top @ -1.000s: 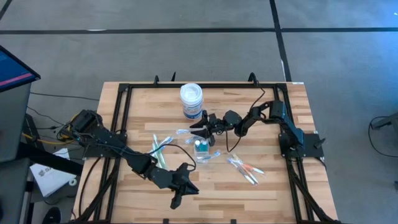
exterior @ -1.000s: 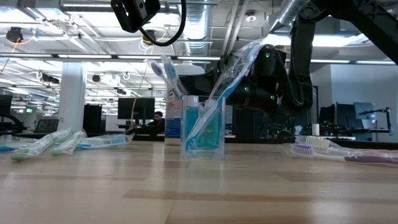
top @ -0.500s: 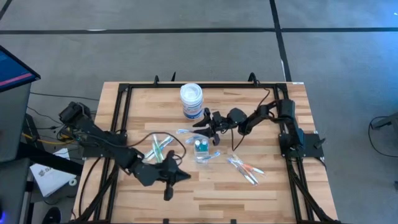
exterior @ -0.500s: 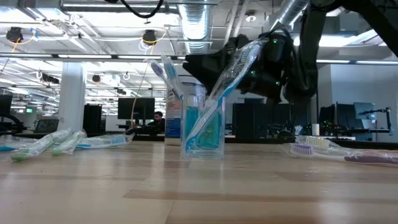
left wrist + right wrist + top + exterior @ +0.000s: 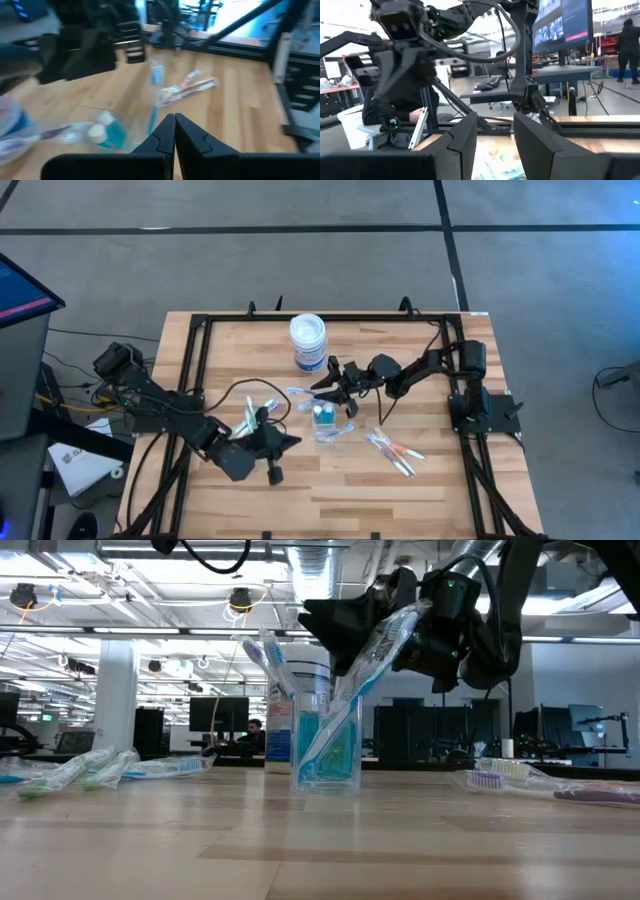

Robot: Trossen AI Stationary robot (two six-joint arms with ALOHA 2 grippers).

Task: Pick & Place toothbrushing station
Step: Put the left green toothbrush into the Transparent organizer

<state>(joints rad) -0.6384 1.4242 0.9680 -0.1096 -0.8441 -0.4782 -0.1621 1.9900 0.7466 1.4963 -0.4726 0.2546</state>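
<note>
The clear cup [image 5: 323, 417] is seen upright near the table's centre, w/ two blue-green tubes [image 5: 322, 745] and toothbrushes standing inside it. One wrapped blue toothbrush [image 5: 362, 680] leans out of the cup, its head up by the right gripper [image 5: 328, 383]. That gripper is held just above and behind the cup; its fingers are parted, w/ a gap visible in the right wrist view. Whether the brush head is touched by them cannot be told.

On the table [image 5: 430, 480], a bunch of green and white wrapped toothbrushes [image 5: 256, 417] is laid just beside the cup on the left arm's side, and a further group w/ orange details [image 5: 392, 450] is spread on the right arm's side, apart from the cup. A white jar w/ blue label [image 5: 307, 343] is stood behind the cup, toward the table's far edge.

The left gripper [image 5: 274, 458] is kept at the near-left part of the table, close to the green brushes, fingers pressed together and nothing held, as shown in the left wrist view [image 5: 174, 131].

A person [image 5: 255, 729] is seen far back in the room, beyond the table.
</note>
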